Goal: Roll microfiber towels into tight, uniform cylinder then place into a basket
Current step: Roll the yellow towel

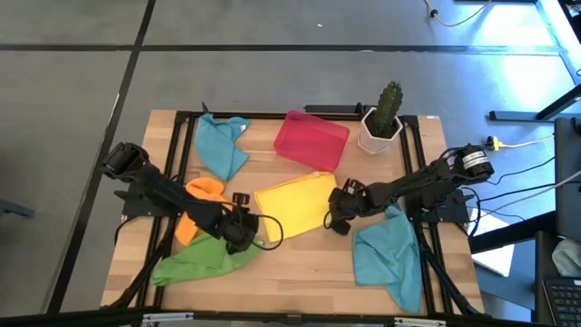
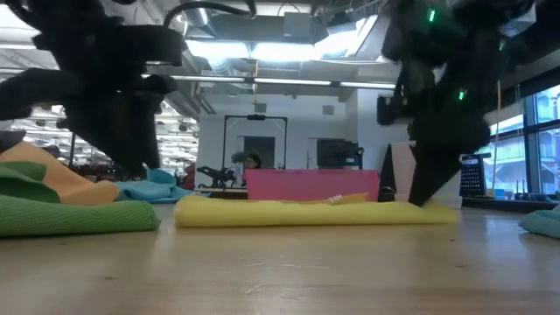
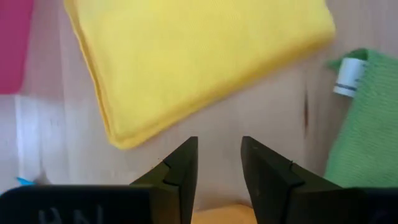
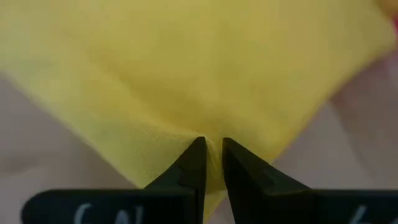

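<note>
My right gripper (image 4: 211, 163) is pinched on the edge of the yellow towel (image 1: 292, 206), which lies flat mid-table. My left gripper (image 3: 219, 163) hangs with fingers apart just off the towel's other end, empty. The red basket (image 1: 311, 140) sits just beyond the towel.

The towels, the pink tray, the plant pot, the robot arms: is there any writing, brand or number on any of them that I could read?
None can be read.
Green towel: a small white tag with a dark band; any print is too blurred to read.
Left gripper: pale marks on its body, cut off, unreadable.
Right gripper, pinching the yellow towel: pale marks, cut off too.
Red basket and white pot: no writing visible.
</note>
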